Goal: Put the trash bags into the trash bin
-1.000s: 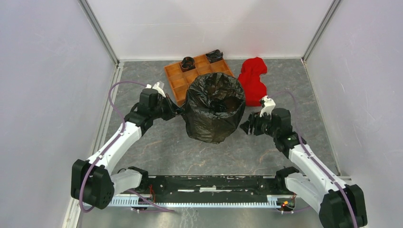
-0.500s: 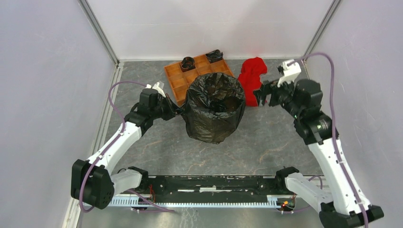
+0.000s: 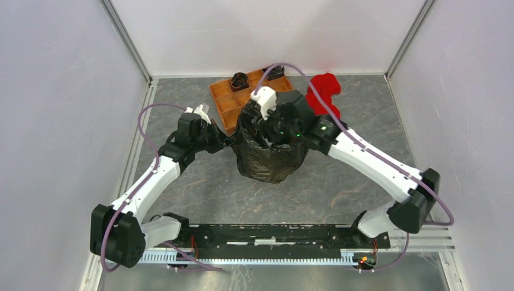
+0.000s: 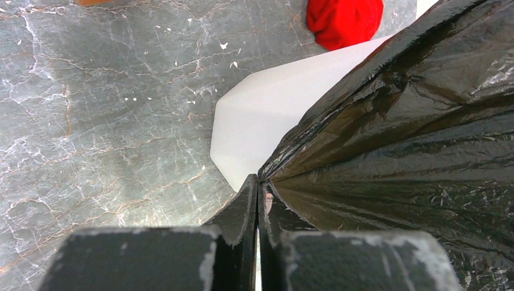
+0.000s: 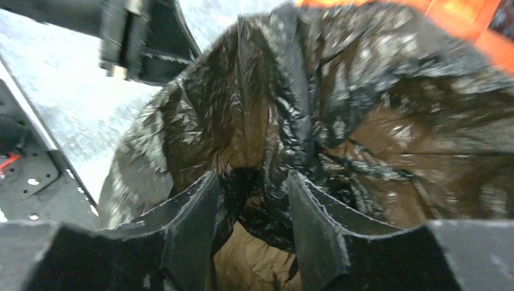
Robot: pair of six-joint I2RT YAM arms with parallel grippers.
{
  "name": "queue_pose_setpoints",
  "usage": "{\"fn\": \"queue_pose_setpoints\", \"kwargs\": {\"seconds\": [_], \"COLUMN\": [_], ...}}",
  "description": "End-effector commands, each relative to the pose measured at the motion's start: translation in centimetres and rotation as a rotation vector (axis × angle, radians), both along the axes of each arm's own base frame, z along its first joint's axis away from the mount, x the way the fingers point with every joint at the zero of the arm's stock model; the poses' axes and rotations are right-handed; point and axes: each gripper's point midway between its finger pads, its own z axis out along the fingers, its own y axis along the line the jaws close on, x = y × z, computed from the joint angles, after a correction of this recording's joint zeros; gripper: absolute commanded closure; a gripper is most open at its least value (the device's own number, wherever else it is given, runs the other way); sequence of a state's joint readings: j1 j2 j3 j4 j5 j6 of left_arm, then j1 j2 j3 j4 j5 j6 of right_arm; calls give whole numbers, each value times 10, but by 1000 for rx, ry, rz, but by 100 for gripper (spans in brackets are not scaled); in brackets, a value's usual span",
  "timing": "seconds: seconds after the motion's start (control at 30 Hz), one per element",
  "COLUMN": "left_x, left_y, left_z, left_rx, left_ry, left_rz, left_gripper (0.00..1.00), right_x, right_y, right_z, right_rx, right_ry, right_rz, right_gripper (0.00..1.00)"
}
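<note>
From my place behind the bases, the left arm reaches toward 2 o'clock. The left gripper (image 4: 259, 182) sits at the 9 o'clock side of the trash bin (image 4: 260, 115). Its two fingers are pressed together on a fold of the trash bag (image 3: 267, 160), and the plastic runs in tight pleats away from the tips. In the left wrist view I see one bare white facet of the bin beside this pinched fold, standing on the grey marbled table (image 3: 339, 194).

The bin stands in the middle of the table. From above it is fully covered by the glossy black bag, which is draped over the rim and down the walls.

The right arm comes in from 4 o'clock, and its wrist hangs over the mouth of the bin. The right gripper (image 5: 251, 182) points down into the opening. Its fingers are apart at a medium width, with wrinkled plastic behind the gap. I cannot see that they pinch anything.

Farther away, at 11 o'clock from the bin, lies the orange-brown tray (image 3: 227, 100), just beside the bag. At 1 o'clock lies the red cloth (image 3: 324, 91), partly hidden by the right arm.
</note>
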State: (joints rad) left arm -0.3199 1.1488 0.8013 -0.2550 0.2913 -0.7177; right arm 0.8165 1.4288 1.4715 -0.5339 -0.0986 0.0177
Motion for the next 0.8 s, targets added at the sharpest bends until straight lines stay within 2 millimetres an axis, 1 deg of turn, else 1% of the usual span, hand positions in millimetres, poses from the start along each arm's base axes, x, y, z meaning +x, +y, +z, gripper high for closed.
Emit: {"fn": "queue_pose_setpoints", "kwargs": {"seconds": [0.0, 0.1, 0.17, 0.3, 0.43, 0.5, 0.57, 0.63, 0.77], "left_x": [3, 1, -1, -4, -5, -4, -3, -2, -1], "left_y": [-3, -2, 1, 1, 2, 3, 3, 4, 7], "left_z": [22, 26, 26, 25, 24, 23, 22, 19, 14], "left_rx": [-42, -47, -39, -46, -46, -42, -33, -23, -9], "left_ry": [-74, -87, -85, -82, -82, -85, -80, -76, -79], "left_rz": [-11, -9, 2, 4, 11, 12, 11, 15, 29], "left_gripper": [95, 95, 94, 94, 94, 94, 95, 96, 98], "right_x": [24, 37, 41, 39, 34, 30, 26, 23, 21], "right_y": [-13, -11, -3, 17, 22, 22, 21, 18, 4], "right_z": [-37, -63, -77, -106, -130, -134, -127, -105, -58], "right_rx": [-208, -270, -257, -226, -216, -207, -200, -182, -139], "right_ry": [-35, -28, -15, 48, 111, 122, 127, 109, 31], "right_rz": [-126, -165, -170, -126, -122, -114, -104, -102, -127], "right_gripper": [53, 57, 59, 61, 63, 62, 57, 53, 42]}}
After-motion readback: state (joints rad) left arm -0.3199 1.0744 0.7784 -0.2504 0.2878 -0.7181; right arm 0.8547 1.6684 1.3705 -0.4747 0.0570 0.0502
